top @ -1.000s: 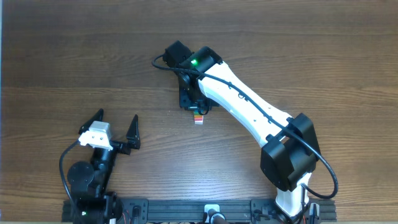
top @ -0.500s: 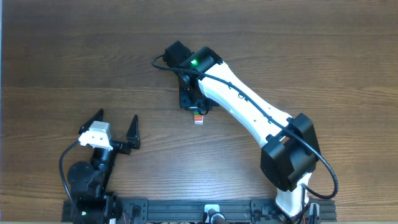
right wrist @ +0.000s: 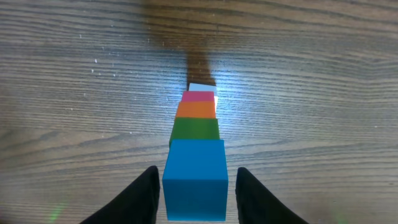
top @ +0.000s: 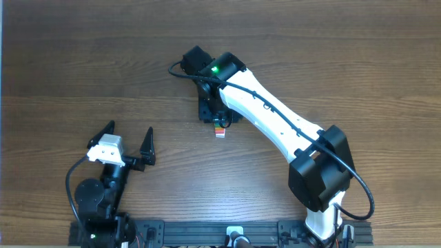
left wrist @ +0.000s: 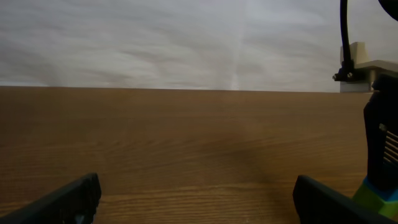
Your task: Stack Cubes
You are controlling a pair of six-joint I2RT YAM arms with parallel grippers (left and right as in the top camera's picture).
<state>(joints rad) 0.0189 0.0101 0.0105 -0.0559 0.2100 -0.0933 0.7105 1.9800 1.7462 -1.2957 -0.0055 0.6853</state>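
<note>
Cubes (right wrist: 198,124) stand in one stack on the table (top: 83,55), the blue cube (right wrist: 194,186) on top. The right gripper (right wrist: 198,170) straddles it from above, fingers slightly clear of its sides. The left gripper (top: 129,128) sits well apart, spread wide.

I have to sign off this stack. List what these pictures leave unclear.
Top view: the right tool covers the stack except a sliver.
Right wrist view: the blue cube on top hides the lower cubes' top faces; the bottom cube is washed out by glare.
Left wrist view: the picture's edge cuts the stack off.
</note>
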